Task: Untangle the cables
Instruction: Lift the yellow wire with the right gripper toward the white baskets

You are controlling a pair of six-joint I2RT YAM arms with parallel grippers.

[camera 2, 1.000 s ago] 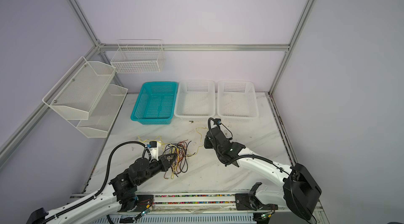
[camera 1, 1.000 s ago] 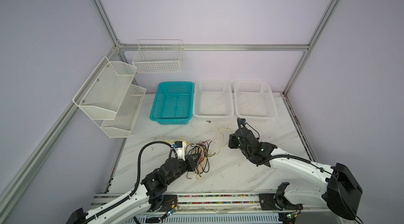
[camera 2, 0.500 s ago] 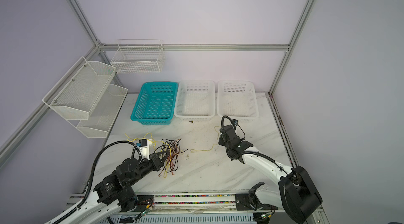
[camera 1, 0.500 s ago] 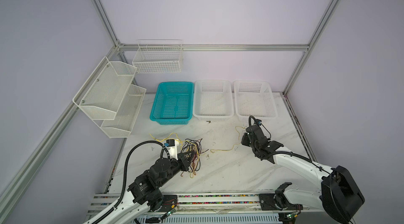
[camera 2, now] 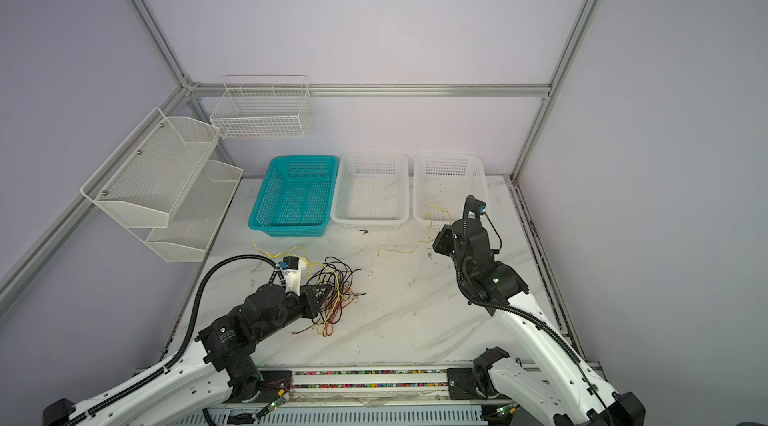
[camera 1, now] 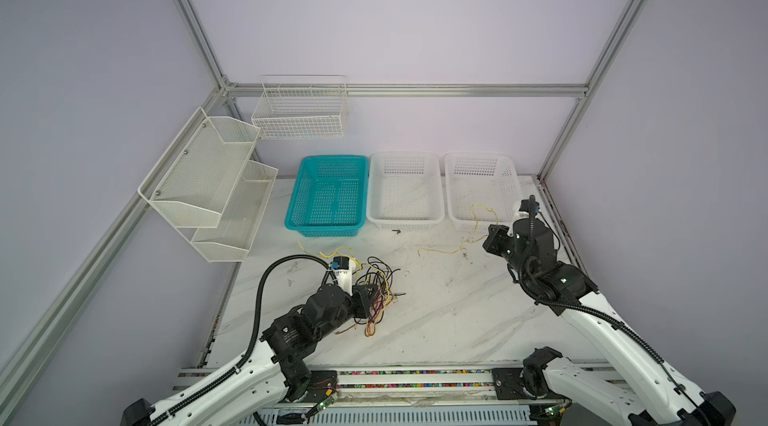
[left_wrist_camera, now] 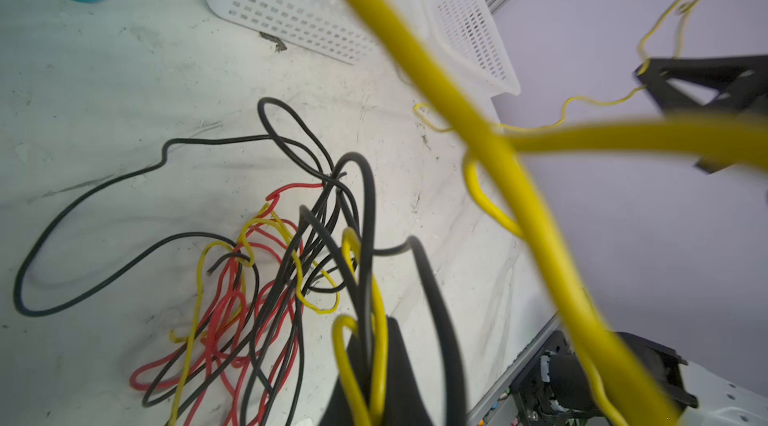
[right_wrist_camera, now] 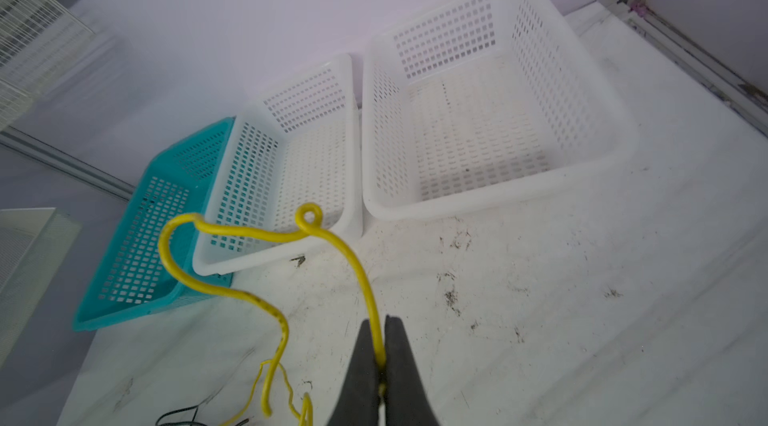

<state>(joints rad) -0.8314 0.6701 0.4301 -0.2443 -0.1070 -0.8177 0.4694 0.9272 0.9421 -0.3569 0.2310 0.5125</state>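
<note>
Two white baskets [camera 1: 405, 221] [camera 1: 457, 223], one teal basket [camera 1: 322, 229], one wire basket [camera 1: 300, 122], one mesh shelf [camera 1: 199, 178], several cables [camera 1: 376, 278]

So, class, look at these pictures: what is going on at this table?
Two robot arms are untangling cables. The left hand is shut on strands of the tangle of yellow, black and red cables. The right hand pinches one yellow cable, which lies apart from the tangle, near the right white basket. The rest is knotted together.
</note>
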